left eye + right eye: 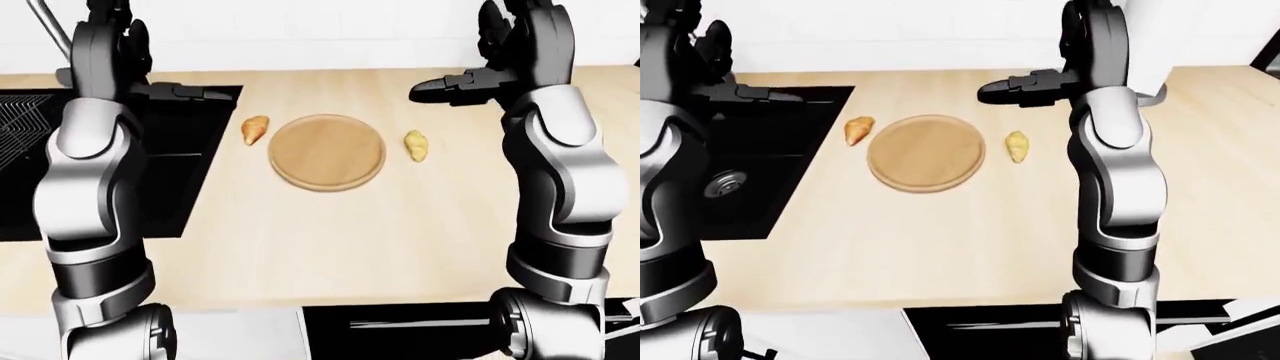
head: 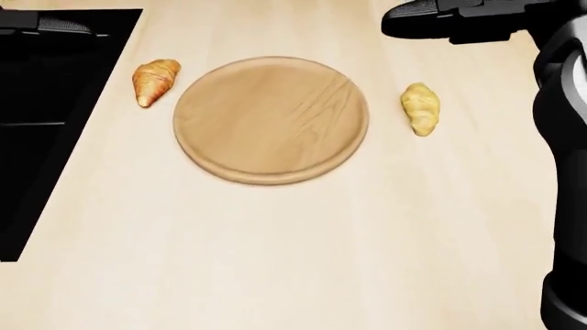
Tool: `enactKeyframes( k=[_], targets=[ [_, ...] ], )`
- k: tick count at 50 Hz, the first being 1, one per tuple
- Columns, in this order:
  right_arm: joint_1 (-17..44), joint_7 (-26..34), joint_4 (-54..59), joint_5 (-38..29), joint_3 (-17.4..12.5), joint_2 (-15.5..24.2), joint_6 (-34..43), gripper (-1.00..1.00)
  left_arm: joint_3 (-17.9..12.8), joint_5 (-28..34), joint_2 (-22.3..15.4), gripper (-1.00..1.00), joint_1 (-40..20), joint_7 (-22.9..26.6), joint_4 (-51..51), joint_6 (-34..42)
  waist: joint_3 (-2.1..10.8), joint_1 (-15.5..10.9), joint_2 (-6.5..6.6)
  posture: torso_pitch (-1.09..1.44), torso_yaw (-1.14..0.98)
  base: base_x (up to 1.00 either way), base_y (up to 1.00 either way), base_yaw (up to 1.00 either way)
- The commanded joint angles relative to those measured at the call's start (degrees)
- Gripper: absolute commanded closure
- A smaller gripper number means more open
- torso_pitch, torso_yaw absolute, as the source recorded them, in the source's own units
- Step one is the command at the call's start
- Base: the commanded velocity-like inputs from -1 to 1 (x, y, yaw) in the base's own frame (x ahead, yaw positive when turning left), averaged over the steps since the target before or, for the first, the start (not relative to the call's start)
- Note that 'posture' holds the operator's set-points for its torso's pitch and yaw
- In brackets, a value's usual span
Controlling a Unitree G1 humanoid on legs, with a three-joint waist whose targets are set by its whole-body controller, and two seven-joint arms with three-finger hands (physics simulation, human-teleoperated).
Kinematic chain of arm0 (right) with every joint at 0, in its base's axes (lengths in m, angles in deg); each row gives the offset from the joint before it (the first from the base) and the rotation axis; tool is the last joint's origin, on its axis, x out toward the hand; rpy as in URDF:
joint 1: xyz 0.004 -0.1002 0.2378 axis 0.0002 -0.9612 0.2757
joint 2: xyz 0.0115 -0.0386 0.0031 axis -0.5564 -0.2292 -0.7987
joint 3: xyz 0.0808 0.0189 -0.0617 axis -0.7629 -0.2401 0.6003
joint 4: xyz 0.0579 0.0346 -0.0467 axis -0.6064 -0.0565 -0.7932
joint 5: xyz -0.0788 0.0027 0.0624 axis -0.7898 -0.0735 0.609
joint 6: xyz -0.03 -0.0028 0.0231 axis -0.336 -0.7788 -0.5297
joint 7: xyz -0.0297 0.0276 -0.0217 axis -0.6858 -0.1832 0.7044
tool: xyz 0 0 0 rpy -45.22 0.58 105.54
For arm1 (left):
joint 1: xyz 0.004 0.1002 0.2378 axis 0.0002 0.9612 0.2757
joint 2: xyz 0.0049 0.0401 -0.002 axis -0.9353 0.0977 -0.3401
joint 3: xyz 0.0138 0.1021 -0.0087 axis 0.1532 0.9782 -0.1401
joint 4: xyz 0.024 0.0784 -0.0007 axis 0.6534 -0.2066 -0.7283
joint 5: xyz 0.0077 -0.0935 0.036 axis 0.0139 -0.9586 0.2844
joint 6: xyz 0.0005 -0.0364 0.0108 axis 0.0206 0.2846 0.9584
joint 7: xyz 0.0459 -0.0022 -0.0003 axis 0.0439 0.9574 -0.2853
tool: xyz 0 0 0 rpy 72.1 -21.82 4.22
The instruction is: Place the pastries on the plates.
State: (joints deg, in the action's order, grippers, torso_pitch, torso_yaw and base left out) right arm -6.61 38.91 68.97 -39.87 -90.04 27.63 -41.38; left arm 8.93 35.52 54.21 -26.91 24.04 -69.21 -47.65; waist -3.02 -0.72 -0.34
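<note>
Two pastries lie on a light wooden counter [image 2: 275,261], one on each side of a round wooden plate [image 2: 272,118] that carries nothing. In the head view a golden-brown croissant [image 2: 154,80] rests just off the plate's left rim, between the plate and the edge of a black sink [image 1: 750,161] sunk into the counter's left end. A paler yellow croissant [image 2: 420,107] lies just off the plate's right rim, apart from it, its length running roughly top to bottom of the view. Neither pastry touches the plate.

Both of the humanoid's arms are raised above the counter, elbows bent, forearms upright. The right hand [image 1: 1025,88] hangs over the counter's far part, above and beyond the yellow croissant, its dark fingers [image 1: 992,92] stretched out flat toward the view's left, apart and holding nothing. The left hand [image 1: 185,92] is held out over the sink's far edge, fingers likewise extended flat toward the view's right and gripping nothing, clear of the brown croissant.

A round drain [image 1: 724,184] shows in the sink basin in the right-eye view, and a white wall [image 1: 300,30] runs behind the counter's far edge.
</note>
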Motion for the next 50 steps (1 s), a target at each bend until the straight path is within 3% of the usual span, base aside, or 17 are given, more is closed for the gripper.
enactKeyframes(
  k=[1,8,9,11,12,14,17,20,22,23,28,35,42,47,50],
  targets=[
    [2.0,0.1,-1.9,-0.3,-0.4,0.7,-1.7,-1.0,-0.8,0.1,-0.9,-1.0,-1.9,-0.2,2.1,-1.9,1.96,0.0,0.08,0.0,0.0,0.0,0.0,0.0],
    [2.2,1.0,-2.0,-1.4,0.0,0.5,-1.9,-1.0,-0.8,0.1,-1.2,-1.0,-2.1,-0.1,2.2,-1.5,1.97,0.5,0.41,0.0,0.0,0.0,0.0,0.0],
    [2.4,0.9,-2.0,-1.3,-0.3,0.4,-1.9,-1.0,-0.7,0.1,-1.2,-1.0,-2.3,-0.1,2.1,-1.5,3.0,0.6,0.73,0.0,0.0,0.0,0.2,0.0],
    [2.3,1.1,-2.2,-1.3,-0.3,0.5,-1.8,-1.0,-0.6,0.2,-1.2,-1.0,-2.9,-0.1,1.7,-1.5,2.04,0.5,-0.51,0.0,0.0,0.0,0.2,0.0],
    [2.2,1.2,-2.2,-1.4,-0.3,0.5,-1.7,-1.0,-0.5,0.3,-1.2,-1.0,-2.9,-0.1,1.6,-1.5,2.29,0.5,-1.25,0.0,0.0,0.0,0.2,0.0],
    [2.1,1.3,-2.5,-1.3,-0.4,0.5,-1.6,-1.0,-0.2,0.5,-1.0,-1.0,-3.1,-0.1,1.2,-1.8,3.1,0.5,-1.4,0.0,0.0,0.0,0.29,0.0],
    [2.2,1.2,-2.4,-1.0,-0.7,0.5,-1.7,-1.0,0.1,0.8,-0.8,-1.0,-3.7,0.1,0.8,-1.9,2.32,0.3,-2.56,0.0,0.0,0.0,0.42,0.0],
    [2.2,0.5,-2.1,-0.3,-1.0,0.3,-1.8,-1.0,0.1,1.0,-0.6,-1.0,-3.6,0.1,0.8,-1.9,0.51,1.5,0.32,0.0,0.0,0.0,0.0,0.0],
    [2.2,0.3,-1.8,-0.4,-0.8,0.7,-1.5,-1.0,-0.1,1.1,-0.6,-1.0,-3.3,0.2,1.2,-1.7,1.69,2.2,4.94,0.0,0.0,0.0,0.0,0.0],
    [2.4,0.1,-1.2,-0.7,-0.7,0.9,-1.2,-1.0,-0.2,1.0,-0.5,-1.0,-3.3,0.2,1.2,-1.6,0.62,1.6,2.48,0.0,0.0,0.0,0.0,0.0],
    [4.8,0.8,2.6,-4.9,0.7,2.4,1.7,-1.0,-0.6,0.2,-0.1,-1.0,-2.9,-0.2,1.4,-1.3,0.92,1.0,-1.49,0.0,0.0,0.0,0.0,0.0],
    [13.0,4.3,11.9,-13.2,1.9,6.0,5.6,-1.0,-0.6,-0.5,0.1,-1.0,-2.1,-0.7,1.0,-1.9,1.26,0.4,-0.33,0.0,0.0,0.0,0.0,0.0],
    [16.9,9.1,20.4,-21.2,2.3,8.7,7.3,-1.0,-0.3,-0.6,0.3,-1.0,-2.0,-0.8,0.5,-1.9,1.7,0.2,-0.13,0.0,0.0,0.0,0.0,0.0],
    [21.2,9.6,30.3,-24.1,1.4,9.9,6.4,-1.0,-0.2,-0.8,0.1,-1.0,-2.5,-0.7,0.1,-2.0,2.07,0.3,0.01,0.0,0.0,0.0,0.0,0.0],
    [23.7,11.3,37.3,-27.2,3.1,11.1,4.0,-1.0,0.0,-0.7,0.1,-1.0,-2.9,-0.7,-0.7,-2.4,2.13,0.3,0.17,0.0,0.0,0.0,0.0,0.0]
  ],
)
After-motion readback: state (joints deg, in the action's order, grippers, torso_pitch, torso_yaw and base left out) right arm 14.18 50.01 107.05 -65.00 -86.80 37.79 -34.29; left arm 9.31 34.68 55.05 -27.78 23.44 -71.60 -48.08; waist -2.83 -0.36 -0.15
